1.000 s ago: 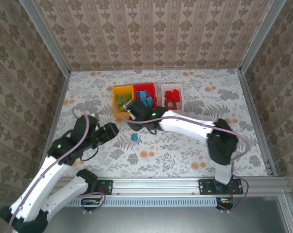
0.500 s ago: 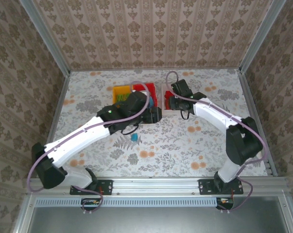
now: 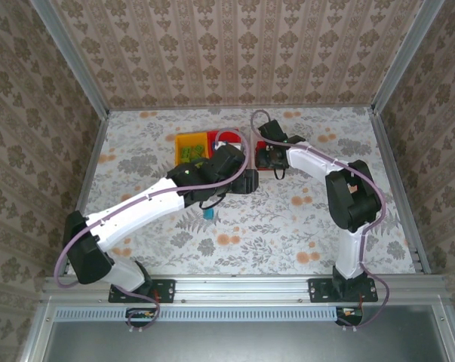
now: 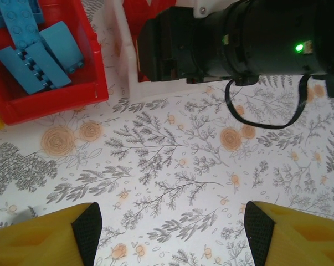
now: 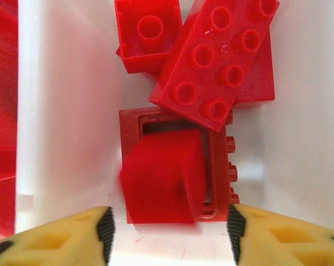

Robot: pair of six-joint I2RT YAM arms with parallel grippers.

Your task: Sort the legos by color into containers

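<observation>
Low over the white plastic bin [image 5: 67, 138], my right gripper [image 5: 169, 233] has its yellow fingers parted and grips nothing. Just beyond them a blurred red plastic brick [image 5: 161, 177] lies over the hollow red square frame [image 5: 217, 166]. My left gripper [image 4: 169, 235] hangs wide and empty above the flower-patterned tabletop [image 4: 172, 160], near the red plastic bin [image 4: 50, 97] holding blue studded bricks [image 4: 39, 52].

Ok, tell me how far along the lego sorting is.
Done: green bricks lie in the yellow bin, blue bricks in the red bin, red bricks in the white bin. In hand: the right gripper hangs open over the white bin, a blurred red brick loose between its fingers. To do: one blue brick on the table; the left gripper is open and empty.
</observation>
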